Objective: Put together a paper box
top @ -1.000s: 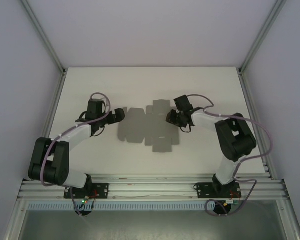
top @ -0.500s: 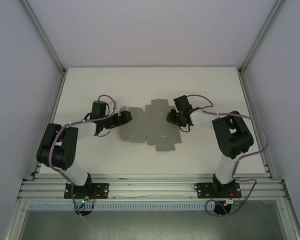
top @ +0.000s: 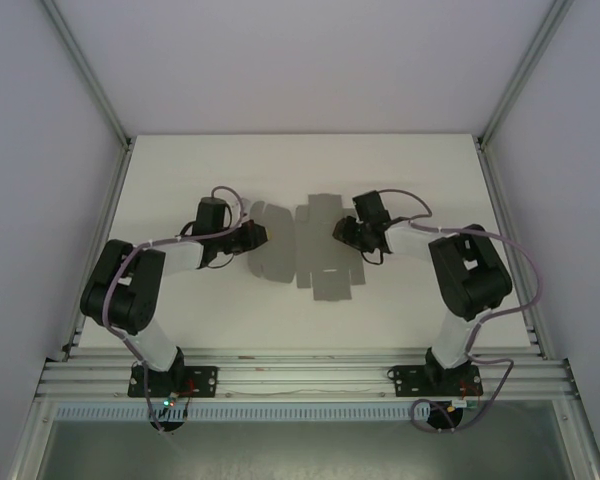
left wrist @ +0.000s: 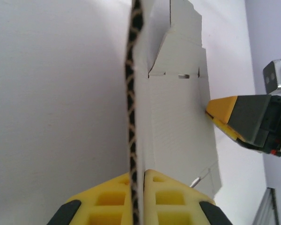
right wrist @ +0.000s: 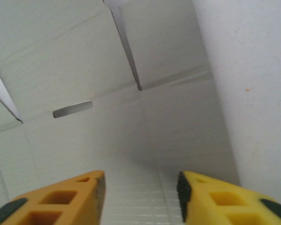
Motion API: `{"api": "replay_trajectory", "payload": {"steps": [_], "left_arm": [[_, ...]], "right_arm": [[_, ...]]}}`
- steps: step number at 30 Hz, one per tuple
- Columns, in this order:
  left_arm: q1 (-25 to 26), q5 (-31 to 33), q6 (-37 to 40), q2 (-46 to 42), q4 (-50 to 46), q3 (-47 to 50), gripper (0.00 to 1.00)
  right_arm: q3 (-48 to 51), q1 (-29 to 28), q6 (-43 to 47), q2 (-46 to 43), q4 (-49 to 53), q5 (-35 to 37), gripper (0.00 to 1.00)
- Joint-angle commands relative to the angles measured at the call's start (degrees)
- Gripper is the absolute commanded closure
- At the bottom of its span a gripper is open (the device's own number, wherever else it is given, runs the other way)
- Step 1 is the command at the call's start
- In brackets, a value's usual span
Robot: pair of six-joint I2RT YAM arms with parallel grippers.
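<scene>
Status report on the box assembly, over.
Left end effector shut on the paper box left flap, flap folded up from the flat rest. Right end effector open, low over the sheet's right side. Nothing blocking either arm.

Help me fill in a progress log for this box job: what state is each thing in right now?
Grey die-cut cardboard paper box: not yet assembled; left panel bent up, the rest lying flat on the white table.
Left gripper: shut on the edge of the raised left panel.
Right gripper: open, fingers apart over the sheet's right side.
</scene>
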State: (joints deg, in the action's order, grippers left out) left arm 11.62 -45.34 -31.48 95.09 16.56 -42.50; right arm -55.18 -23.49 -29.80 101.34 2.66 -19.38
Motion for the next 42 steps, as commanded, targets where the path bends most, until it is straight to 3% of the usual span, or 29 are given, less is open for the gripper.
{"api": "replay_trajectory", "payload": {"steps": [1, 6, 12, 15, 19, 22, 26, 30, 37, 40, 41, 42], "left_arm": [[0.4, 2.4, 0.3, -4.6, 2.0, -1.6, 1.00], [0.3, 1.3, -3.2, -12.0, 5.9, -1.7, 1.00], [0.3, -2.8, -6.8, -20.4, 7.1, -3.4, 1.00], [0.4, -4.2, -9.1, -24.0, 8.9, -3.2, 1.00], [0.4, -4.4, -10.1, -27.4, 7.9, -3.3, 1.00], [0.4, -4.5, -10.2, -28.8, 8.0, -2.6, 1.00], [0.4, -4.2, -10.2, -29.7, 7.3, -1.8, 1.00], [0.4, -4.2, -10.4, -30.0, 7.8, -1.0, 1.00], [0.4, -1.8, -8.8, -29.9, 4.6, -0.3, 1.00], [0.4, -0.1, -7.0, -30.2, 1.5, -0.1, 1.00], [0.4, 1.5, -6.1, -30.4, -0.5, 0.0, 0.86], [0.4, 3.9, -4.8, -30.7, -3.4, 0.0, 0.53]], "right_arm": [[1.6, 2.8, 1.9, -7.0, 4.1, -0.6, 0.40], [5.4, 7.9, 6.1, -18.8, 3.2, -6.9, 0.05], [10.6, 16.9, 7.3, -28.0, -2.3, -26.0, 0.03], [11.7, 18.0, 7.4, -29.7, -5.6, -33.0, 0.06], [11.8, 18.0, 6.0, -30.7, -9.4, -38.8, 0.17], [11.8, 18.0, 5.1, -30.7, -12.6, -41.7, 0.30], [10.9, 18.0, 6.4, -30.8, -12.3, -41.4, 0.49], [10.8, 18.0, 7.4, -30.6, -14.0, -42.7, 0.61], [9.7, 18.0, 11.2, -30.4, -11.4, -40.9, 1.00], [8.1, 17.9, 16.9, -30.3, -4.7, -37.1, 1.00], [7.7, 17.8, 19.4, -30.2, -2.3, -35.9, 1.00], [7.1, 17.4, 23.2, -29.9, 0.9, -34.2, 1.00]]}}
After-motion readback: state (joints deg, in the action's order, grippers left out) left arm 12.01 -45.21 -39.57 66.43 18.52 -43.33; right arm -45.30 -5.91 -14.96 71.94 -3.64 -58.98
